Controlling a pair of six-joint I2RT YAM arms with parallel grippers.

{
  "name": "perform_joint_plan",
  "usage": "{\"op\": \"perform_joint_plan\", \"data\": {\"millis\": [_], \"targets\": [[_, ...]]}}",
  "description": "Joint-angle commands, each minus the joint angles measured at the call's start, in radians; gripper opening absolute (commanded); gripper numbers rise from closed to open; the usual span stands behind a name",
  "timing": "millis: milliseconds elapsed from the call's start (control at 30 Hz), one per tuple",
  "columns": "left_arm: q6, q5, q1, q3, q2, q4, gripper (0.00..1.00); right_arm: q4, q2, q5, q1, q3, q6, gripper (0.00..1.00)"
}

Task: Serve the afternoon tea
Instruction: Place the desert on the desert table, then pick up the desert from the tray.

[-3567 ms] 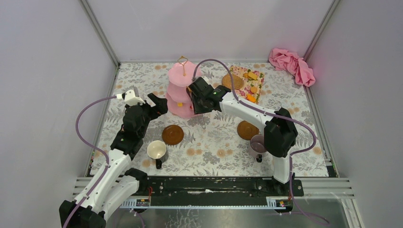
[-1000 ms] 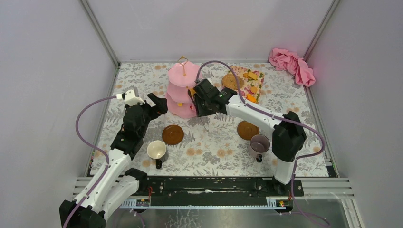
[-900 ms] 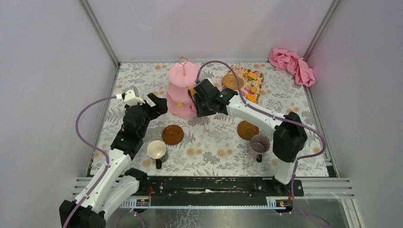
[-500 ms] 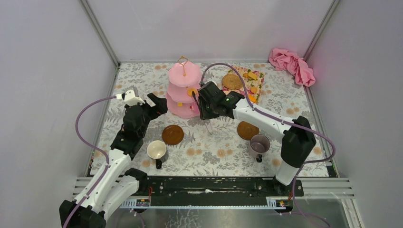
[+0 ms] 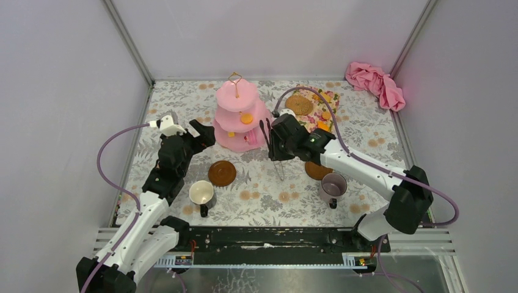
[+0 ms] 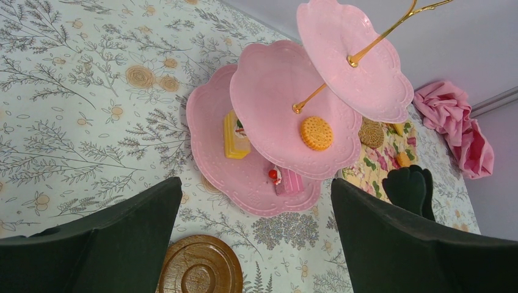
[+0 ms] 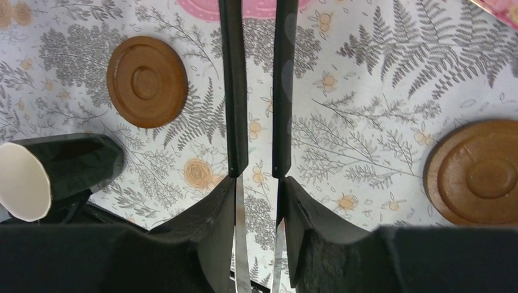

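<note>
Surface: floral print boxed in by pale walls; the stand [image 5: 237, 116] stood towards the back and a cloth [image 5: 374, 82] lay bunched in the far right corner.
Top view, task things: one biscuit [image 5: 246, 118] lay on the stand's middle tier. The white mug [image 5: 201, 193] stood just beside a saucer [image 5: 222, 173]. The purple mug [image 5: 333, 184] stood against the second saucer [image 5: 316, 171], which was partly hidden under the right arm.
Top view, risk: the right forearm hung over the purple mug and its saucer, so a low swing would likely knock them.
Top view, tools: the right tool [image 5: 275, 145] pinched the tongs [image 5: 264, 129] just right of the stand. The left tool [image 5: 206, 133] was spread wide and empty, just left of it.
Left wrist, risk: both fingers [image 6: 122, 235] framed the stand [image 6: 269, 91], so a careless advance could probably tip it and spill the biscuit [image 6: 316, 133] and the two cakes on the bottom tier.
Left wrist, tool: left tool [image 6: 255, 189] fully spread, touching nothing.
Right wrist, risk: the grip sat far back on the tongs [image 7: 233, 91], so they might twist or slip when squeezed.
Right wrist, tool: right tool [image 7: 258, 183] pressed partway in on the tongs. Their arms stood slightly apart and carried nothing, with the tips near the stand's rim [image 7: 256, 7].
</note>
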Motion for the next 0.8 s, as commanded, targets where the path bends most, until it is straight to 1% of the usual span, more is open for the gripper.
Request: {"op": "perform_joint_plan", "data": {"millis": [0,167,300,500,667,767], "targets": [[-0.002,-0.01,0.001,0.012,-0.017,0.051,1.0,0.024,-0.087,0.077,0.009,-0.043,0.038,0.37],[-0.002,-0.007,0.001,0.01,-0.022,0.049,1.0,0.001,-0.127,0.151,0.003,-0.086,0.056,0.36],[-0.007,-0.004,0.002,0.007,-0.03,0.055,1.0,-0.04,-0.117,0.156,-0.036,-0.08,0.054,0.36],[-0.016,0.011,0.003,0.008,-0.033,0.058,1.0,-0.046,-0.073,0.078,-0.177,-0.09,0.034,0.35],[-0.015,0.015,0.005,0.01,-0.042,0.06,1.0,-0.087,0.017,0.059,-0.262,-0.036,0.013,0.35],[-0.017,0.016,0.005,0.008,-0.049,0.06,1.0,-0.081,0.055,0.026,-0.316,-0.028,0.014,0.35]]}}
